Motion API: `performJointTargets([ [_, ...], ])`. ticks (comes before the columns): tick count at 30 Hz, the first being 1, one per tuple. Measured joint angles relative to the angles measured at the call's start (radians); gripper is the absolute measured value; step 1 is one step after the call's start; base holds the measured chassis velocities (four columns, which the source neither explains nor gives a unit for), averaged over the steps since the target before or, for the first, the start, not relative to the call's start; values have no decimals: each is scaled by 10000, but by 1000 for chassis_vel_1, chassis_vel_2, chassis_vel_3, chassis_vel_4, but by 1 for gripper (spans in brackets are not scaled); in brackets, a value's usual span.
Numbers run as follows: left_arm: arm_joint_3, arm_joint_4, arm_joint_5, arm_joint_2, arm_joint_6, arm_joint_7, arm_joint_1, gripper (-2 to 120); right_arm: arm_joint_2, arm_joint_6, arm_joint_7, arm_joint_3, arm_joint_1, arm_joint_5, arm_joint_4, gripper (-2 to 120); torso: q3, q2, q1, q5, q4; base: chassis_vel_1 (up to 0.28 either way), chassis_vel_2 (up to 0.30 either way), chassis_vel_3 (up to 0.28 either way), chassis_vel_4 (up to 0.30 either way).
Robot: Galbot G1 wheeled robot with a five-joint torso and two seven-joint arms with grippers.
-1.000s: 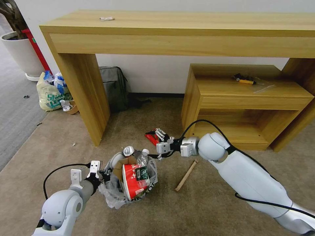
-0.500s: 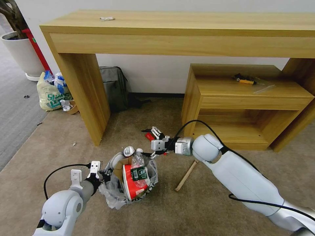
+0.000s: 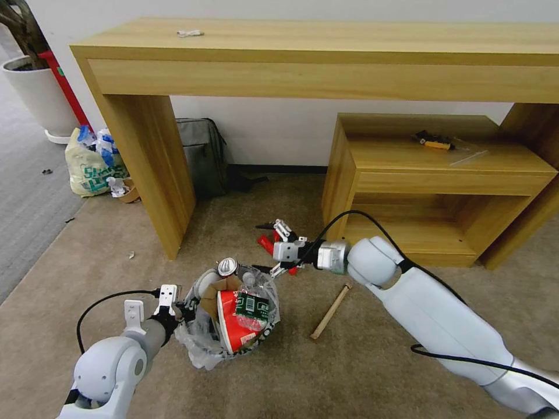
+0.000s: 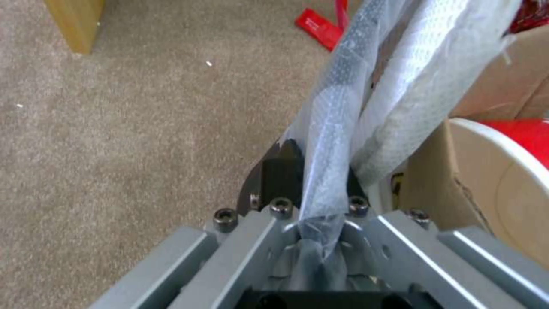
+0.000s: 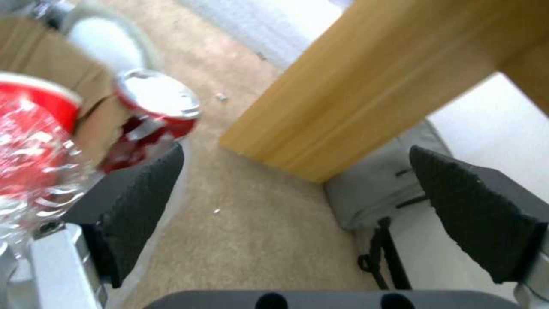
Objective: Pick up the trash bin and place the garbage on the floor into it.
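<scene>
The trash bin (image 3: 233, 326), black with a translucent bag liner, stands on the beige floor (image 3: 372, 361), stuffed with garbage: a red cup (image 3: 230, 326), a clear green-labelled bottle (image 3: 253, 304), a can (image 3: 227, 267) and cardboard. My left gripper (image 3: 187, 308) is shut on the liner at the bin's left rim; the left wrist view shows the plastic (image 4: 337, 141) pinched in that gripper (image 4: 320, 210). My right gripper (image 3: 262, 247) hangs open just behind the bin, above a red wrapper (image 3: 266, 243). Its pads (image 5: 143, 201) stand wide apart with nothing between them. A wooden stick (image 3: 330, 311) lies to the bin's right.
A long wooden table (image 3: 326, 58) spans the back, its leg (image 3: 154, 174) close on the left. A low wooden shelf unit (image 3: 431, 174) stands at right. A grey backpack (image 3: 201, 154), a shopping bag (image 3: 93, 166) and a white plant pot (image 3: 38, 99) sit back left.
The bottle was already in the bin and has shifted there. The right gripper was already open and has risen slightly.
</scene>
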Motion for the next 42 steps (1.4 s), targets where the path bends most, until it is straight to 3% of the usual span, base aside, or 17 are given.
performJointTargets([
  [5,-143,33,-37,-2,0,30,33,0,-240,-517,925,655,-528,884,279,100,0,0,0,1,0,0,0,0,0],
  [12,-363,24,-103,61,0,55,127,0,-798,-2062,2167,1854,-1956,3417,857,100,-1,0,0,1,-2,0,0,0,0],
  [16,-403,14,-106,9,0,68,149,0,-1034,-2726,3335,2070,-2538,4960,806,100,-1,0,0,2,-2,0,0,0,0],
  [18,-407,10,-106,-11,0,69,156,0,-1138,-3316,4584,1947,-2719,5913,667,100,-1,-1,0,1,0,0,0,0,0],
  [21,-410,2,-106,-18,0,69,158,0,-1110,-3812,5644,1891,-2811,6723,541,100,0,-2,0,0,-1,0,0,0,0],
  [23,-417,1,-106,-10,0,70,160,0,-955,-4493,7188,1828,-2876,8178,408,100,0,-2,0,1,-1,0,0,0,0],
  [24,-417,1,-106,-10,0,70,160,0,-955,-4493,7188,1828,-2876,8178,408,100,0,-2,0,1,-1,0,0,0,0],
  [26,-420,1,-107,0,0,70,163,0,-780,-4952,8457,1769,-2933,9535,232,100,0,-2,0,0,1,0,0,0,0],
  [28,-420,1,-109,2,0,70,163,0,-707,-5109,8828,1768,-2970,9952,124,100,0,-2,0,0,2,0,0,0,0],
  [30,-379,24,-110,33,0,70,160,0,-240,-5442,10074,1717,-3083,10846,-1139,100,0,-2,0,0,0,0,0,0,0],
  [37,-362,28,-118,90,0,70,158,0,348,-5737,10713,1542,-2935,10963,-2591,100,0,-2,0,0,-2,0,0,0,0],
  [42,-288,75,-119,89,0,61,143,0,1235,-6132,11484,1376,-2462,12050,-3558,100,0,-2,0,-3,1,0,0,0,0],
])
